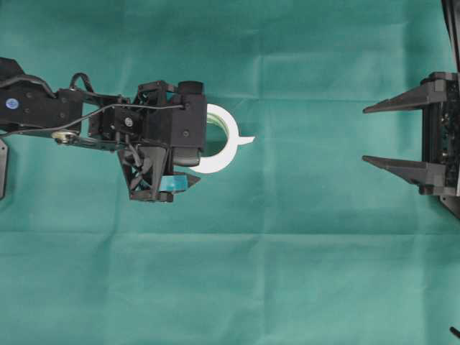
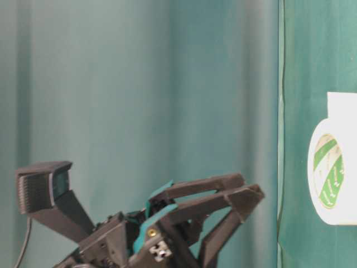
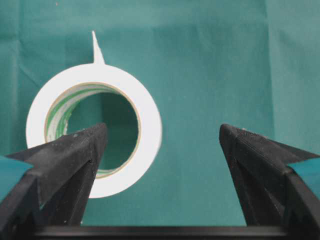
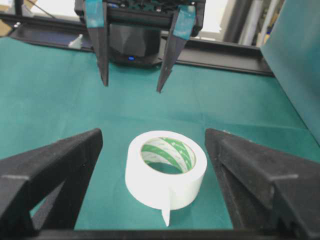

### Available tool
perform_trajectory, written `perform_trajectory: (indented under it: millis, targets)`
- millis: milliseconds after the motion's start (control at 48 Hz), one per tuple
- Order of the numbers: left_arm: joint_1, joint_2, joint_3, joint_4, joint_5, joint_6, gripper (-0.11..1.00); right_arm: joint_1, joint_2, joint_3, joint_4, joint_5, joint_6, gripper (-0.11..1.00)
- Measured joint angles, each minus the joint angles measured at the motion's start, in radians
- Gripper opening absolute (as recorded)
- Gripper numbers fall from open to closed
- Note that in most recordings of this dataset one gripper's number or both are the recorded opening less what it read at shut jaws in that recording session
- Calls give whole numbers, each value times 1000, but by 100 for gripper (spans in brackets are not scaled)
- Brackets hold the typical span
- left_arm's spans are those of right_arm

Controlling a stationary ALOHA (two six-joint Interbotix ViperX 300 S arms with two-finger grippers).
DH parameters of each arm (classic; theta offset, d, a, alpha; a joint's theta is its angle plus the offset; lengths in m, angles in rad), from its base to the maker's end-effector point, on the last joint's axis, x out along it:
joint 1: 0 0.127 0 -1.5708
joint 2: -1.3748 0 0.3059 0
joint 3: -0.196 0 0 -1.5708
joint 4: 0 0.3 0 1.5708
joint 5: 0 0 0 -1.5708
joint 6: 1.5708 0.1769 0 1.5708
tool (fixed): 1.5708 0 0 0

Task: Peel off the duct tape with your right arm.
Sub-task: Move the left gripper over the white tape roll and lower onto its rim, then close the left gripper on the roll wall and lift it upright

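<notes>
The duct tape is a wide white roll with a green-printed core, lying flat on the green cloth. Its loose strip end points towards the right arm. My left gripper, with teal-taped lattice fingers, hovers over the roll's left part, open and empty. In the left wrist view one finger overlaps the roll. My right gripper, with plain black pointed fingers, is open and empty, well to the right of the roll. In its wrist view the roll and strip end lie between the fingers.
Green cloth covers the whole table, with fold creases. A green backdrop hangs behind. A black frame rail runs along the far table edge in the right wrist view.
</notes>
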Motion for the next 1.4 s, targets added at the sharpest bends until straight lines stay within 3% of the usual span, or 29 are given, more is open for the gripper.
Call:
perform_trajectory:
  millis: [459, 1397]
  targets:
    - [2, 121, -6, 0, -2, 2, 98, 0, 0, 11, -2, -11, 0, 76]
    - [21, 288, -8, 0, -120, 2, 98, 0, 2, 43, -2, -40, 8, 76]
